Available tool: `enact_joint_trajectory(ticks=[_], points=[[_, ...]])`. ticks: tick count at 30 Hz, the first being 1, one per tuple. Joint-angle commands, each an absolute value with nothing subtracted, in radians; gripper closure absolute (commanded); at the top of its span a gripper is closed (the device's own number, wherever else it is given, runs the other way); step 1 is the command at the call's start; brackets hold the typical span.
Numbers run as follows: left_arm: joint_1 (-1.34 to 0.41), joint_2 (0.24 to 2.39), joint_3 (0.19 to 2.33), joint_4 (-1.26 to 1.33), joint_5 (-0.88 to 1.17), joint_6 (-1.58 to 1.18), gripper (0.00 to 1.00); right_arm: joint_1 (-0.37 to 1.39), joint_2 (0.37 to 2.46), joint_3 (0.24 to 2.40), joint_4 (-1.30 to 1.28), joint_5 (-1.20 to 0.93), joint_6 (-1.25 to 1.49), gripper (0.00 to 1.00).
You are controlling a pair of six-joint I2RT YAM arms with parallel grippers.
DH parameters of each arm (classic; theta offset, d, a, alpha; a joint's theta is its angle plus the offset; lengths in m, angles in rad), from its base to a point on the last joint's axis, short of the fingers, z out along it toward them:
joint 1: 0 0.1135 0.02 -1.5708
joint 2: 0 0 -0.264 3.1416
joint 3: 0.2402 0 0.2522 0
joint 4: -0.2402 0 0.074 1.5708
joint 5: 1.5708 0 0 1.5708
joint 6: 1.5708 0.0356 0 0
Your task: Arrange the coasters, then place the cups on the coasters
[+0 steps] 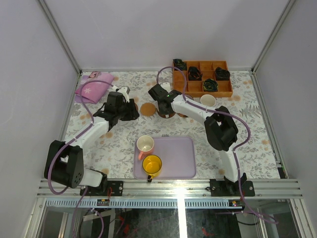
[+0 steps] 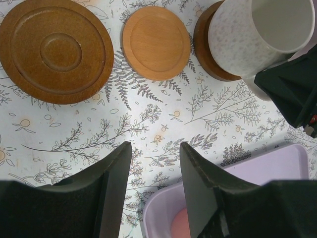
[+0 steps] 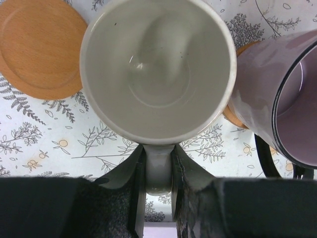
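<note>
- Right gripper (image 3: 158,166) clamps the cream-white cup (image 3: 156,69) by its handle; cup seemingly sits on a dark coaster (image 2: 202,42).
- Left gripper (image 2: 154,151) hangs parted; tan coaster (image 2: 156,42) at its twelve o'clock.

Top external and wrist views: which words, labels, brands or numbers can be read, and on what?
None can be read.
Pale cup, purple cup, tan coaster: plain, no lettering.
Tablecloth: printed leaves and flowers only.
Arm-base fittings: any marking is too small to read.
</note>
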State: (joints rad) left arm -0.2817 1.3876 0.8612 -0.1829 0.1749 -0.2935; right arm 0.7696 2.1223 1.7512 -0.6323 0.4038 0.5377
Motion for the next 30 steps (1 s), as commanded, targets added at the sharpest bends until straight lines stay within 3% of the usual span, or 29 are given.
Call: enact_joint_trajectory(ticks=[1,18,19,20,23,27,30], points=[[-0.288,1.401,0.880,-0.175,0.173,-0.276,0.56,0.753,2.113,1.809,-0.554,0.431,0.542,1.00],[-0.288,1.410,0.886,-0.179,0.180,-0.276,0.56,0.745,2.095,1.727,-0.569,0.366,0.593,0.99],[-0.289,1.410,0.884,-0.182,0.180,-0.276,0.56,0.744,2.096,1.723,-0.575,0.361,0.597,0.94],[-0.287,1.408,0.885,-0.181,0.179,-0.276,0.56,0.745,2.093,1.716,-0.580,0.354,0.601,0.82],[-0.287,1.404,0.884,-0.180,0.175,-0.276,0.56,0.747,2.080,1.689,-0.580,0.340,0.612,0.58],[-0.287,1.403,0.886,-0.180,0.174,-0.276,0.56,0.746,2.062,1.668,-0.597,0.338,0.617,0.48],[-0.288,1.404,0.885,-0.180,0.174,-0.276,0.56,0.749,2.046,1.654,-0.603,0.338,0.619,0.45]])
